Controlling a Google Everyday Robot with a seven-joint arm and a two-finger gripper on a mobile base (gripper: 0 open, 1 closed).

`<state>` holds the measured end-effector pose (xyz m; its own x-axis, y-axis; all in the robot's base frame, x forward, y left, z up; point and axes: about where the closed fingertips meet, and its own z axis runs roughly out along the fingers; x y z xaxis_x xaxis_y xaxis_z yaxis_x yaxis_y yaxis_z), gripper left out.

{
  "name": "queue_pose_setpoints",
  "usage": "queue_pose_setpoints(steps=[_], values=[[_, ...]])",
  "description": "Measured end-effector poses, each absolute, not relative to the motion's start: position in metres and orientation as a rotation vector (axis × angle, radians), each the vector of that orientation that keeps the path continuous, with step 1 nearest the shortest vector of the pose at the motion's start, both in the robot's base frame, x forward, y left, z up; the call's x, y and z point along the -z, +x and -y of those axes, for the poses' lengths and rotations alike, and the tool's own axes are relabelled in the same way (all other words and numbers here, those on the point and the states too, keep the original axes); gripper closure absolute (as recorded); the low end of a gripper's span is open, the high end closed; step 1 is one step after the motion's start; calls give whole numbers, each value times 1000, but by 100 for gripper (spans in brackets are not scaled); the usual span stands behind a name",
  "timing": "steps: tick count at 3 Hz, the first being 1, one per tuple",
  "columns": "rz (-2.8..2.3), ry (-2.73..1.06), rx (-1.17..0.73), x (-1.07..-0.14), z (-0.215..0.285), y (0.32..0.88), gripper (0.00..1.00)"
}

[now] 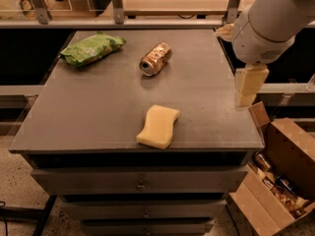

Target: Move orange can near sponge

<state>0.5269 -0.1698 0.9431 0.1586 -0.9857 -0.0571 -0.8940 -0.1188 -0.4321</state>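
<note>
The orange can [155,59] lies on its side on the grey table top [98,107], toward the back middle, its silver top facing front left. The pale yellow sponge [158,126] lies flat near the front edge, a can's length or two in front of the can. My gripper [247,90] hangs from the white arm [270,23] over the table's right edge, well to the right of both the can and the sponge. It holds nothing that I can see.
A green snack bag [92,48] lies at the back left of the table. An open cardboard box [275,176] with items inside stands on the floor at the right. Drawers [140,183] sit below the table top, and a shelf rail [147,21] runs behind it.
</note>
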Motion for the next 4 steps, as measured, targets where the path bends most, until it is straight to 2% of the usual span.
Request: queue_pose_setpoints(steps=[2, 4], values=[[-1427, -2361, 487, -931, 139, 589, 0], [-1373, -2386, 507, -933, 131, 597, 0]])
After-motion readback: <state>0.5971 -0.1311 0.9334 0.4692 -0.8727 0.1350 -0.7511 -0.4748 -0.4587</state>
